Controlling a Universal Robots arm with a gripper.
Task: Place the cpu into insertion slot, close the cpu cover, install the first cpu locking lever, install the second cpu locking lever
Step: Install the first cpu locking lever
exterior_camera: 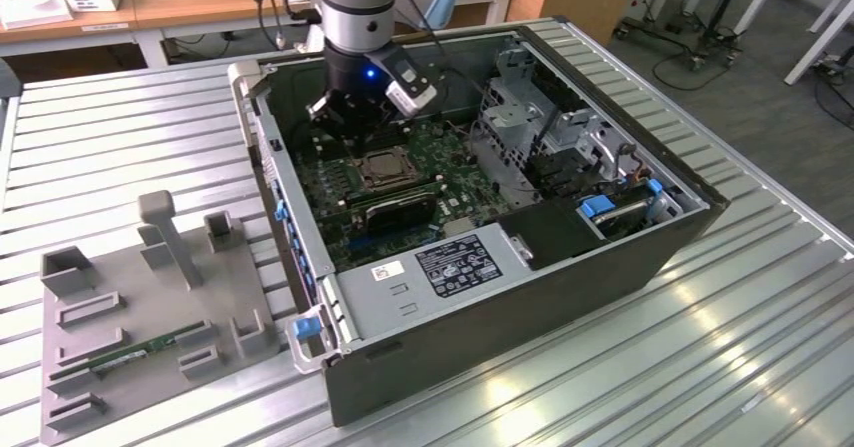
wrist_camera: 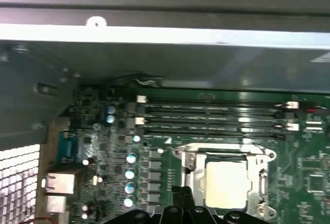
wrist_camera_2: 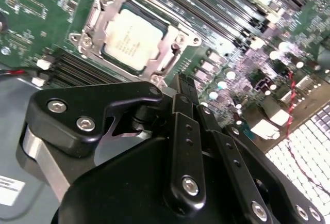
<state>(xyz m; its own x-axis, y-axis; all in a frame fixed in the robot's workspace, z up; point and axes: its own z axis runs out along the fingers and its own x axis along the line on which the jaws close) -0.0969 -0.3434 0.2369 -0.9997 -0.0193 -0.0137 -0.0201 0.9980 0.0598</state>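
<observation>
The gripper (exterior_camera: 360,132) hangs in the computer case (exterior_camera: 534,297), upper middle of the exterior view. Its fingers (wrist_camera_2: 185,131) are pressed together and hold nothing. Just beside it, the cpu (wrist_camera_2: 135,37) sits in the insertion slot (wrist_camera_2: 105,53), with the cpu cover (wrist_camera_2: 172,41) down.

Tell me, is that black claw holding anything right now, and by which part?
Nothing that shows. The gripper has its jaws closed together, empty, beside the cpu cover; the cpu lies seated under that cover.

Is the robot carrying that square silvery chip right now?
No, in the second wrist view the cpu lies flat in its metal frame on the motherboard, apart from the gripper.
</observation>
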